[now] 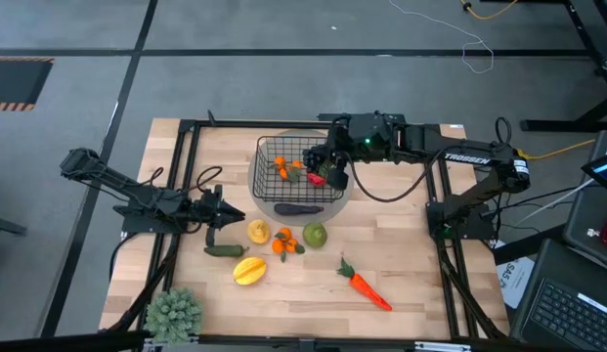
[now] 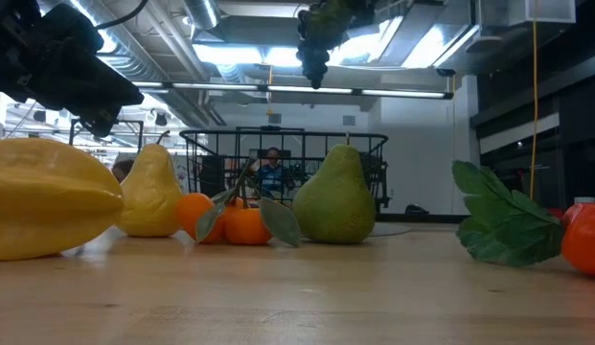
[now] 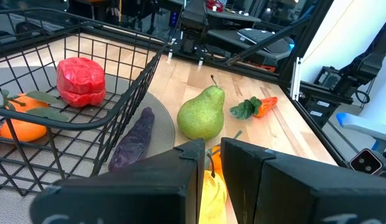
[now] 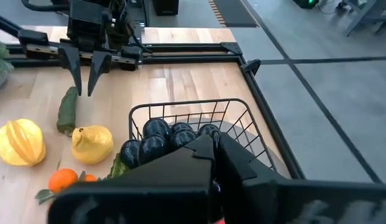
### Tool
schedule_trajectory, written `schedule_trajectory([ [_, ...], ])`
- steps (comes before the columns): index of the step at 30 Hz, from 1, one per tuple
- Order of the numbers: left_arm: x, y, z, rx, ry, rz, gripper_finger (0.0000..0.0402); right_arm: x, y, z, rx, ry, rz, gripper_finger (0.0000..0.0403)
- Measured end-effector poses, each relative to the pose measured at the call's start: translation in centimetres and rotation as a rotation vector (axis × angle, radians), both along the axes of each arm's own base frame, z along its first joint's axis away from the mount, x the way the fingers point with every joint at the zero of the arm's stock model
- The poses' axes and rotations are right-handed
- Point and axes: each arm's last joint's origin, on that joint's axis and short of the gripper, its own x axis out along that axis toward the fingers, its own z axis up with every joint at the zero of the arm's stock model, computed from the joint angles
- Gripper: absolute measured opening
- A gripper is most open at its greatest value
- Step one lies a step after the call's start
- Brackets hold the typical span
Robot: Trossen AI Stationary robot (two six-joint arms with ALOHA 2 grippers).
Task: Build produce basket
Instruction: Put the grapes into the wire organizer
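The basket (image 1: 298, 176) is placed on a round grey mat at the back middle of the desk (image 1: 411, 264). A red pepper (image 3: 81, 81) and tangerines (image 3: 22, 121) are already seen inside it, and a purple eggplant (image 1: 298, 207) lies on the mat just outside its front wall.

The right gripper (image 1: 323, 161) is held above the basket, its fingers closed on a bunch of dark grapes (image 4: 165, 140).

It is judged that the grapes can catch on the wire rim or fall outside if they are released too near the wall.

The left gripper (image 1: 225, 213) waits in front of the basket, its fingers slightly apart and holding nothing, near a cucumber (image 1: 223, 250).

A yellow pear (image 1: 257, 232), a starfruit (image 1: 249, 271), more tangerines (image 1: 283, 242), a green pear (image 1: 314, 235) and a carrot (image 1: 365, 285) are left on the desk. A spiky potted plant (image 1: 173, 313) stands at the front corner. Nothing blocks the way to the basket.
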Motion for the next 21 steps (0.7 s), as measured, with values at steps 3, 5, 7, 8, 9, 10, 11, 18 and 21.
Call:
schedule_trajectory([
  [3,0.00,0.00,-0.01,0.000,0.000,0.000,0.0041,0.00,0.01,0.00,-0.062,0.017,0.040,0.0000],
  [5,0.00,0.00,-0.01,0.000,0.000,0.000,0.0041,0.01,0.05,-0.01,-0.112,0.031,0.093,0.0000],
  [7,0.00,0.00,-0.01,0.000,0.000,0.000,0.0041,0.01,0.00,-0.01,-0.141,0.038,0.121,0.0000],
  [8,0.00,0.00,0.00,0.000,0.000,0.000,0.0041,0.01,-0.04,0.00,-0.152,0.040,0.128,0.0000],
  [9,0.00,0.00,0.00,0.000,0.000,0.000,0.0041,0.00,-0.10,0.00,-0.157,0.040,0.130,0.0000],
  [10,0.00,0.00,0.00,0.000,0.000,0.000,0.0041,0.00,-0.17,0.02,-0.162,0.040,0.131,0.0000],
  [11,0.00,0.00,-0.01,0.000,0.000,0.000,0.0041,0.00,-0.28,0.05,-0.176,0.040,0.135,0.0000],
  [18,0.00,0.00,-0.01,0.000,0.000,0.000,0.0041,0.07,-0.38,0.19,-0.249,0.041,0.178,0.0000],
  [21,0.00,0.00,-0.01,0.000,0.000,0.000,0.0041,0.07,-0.37,0.19,-0.248,0.040,0.180,0.0000],
])
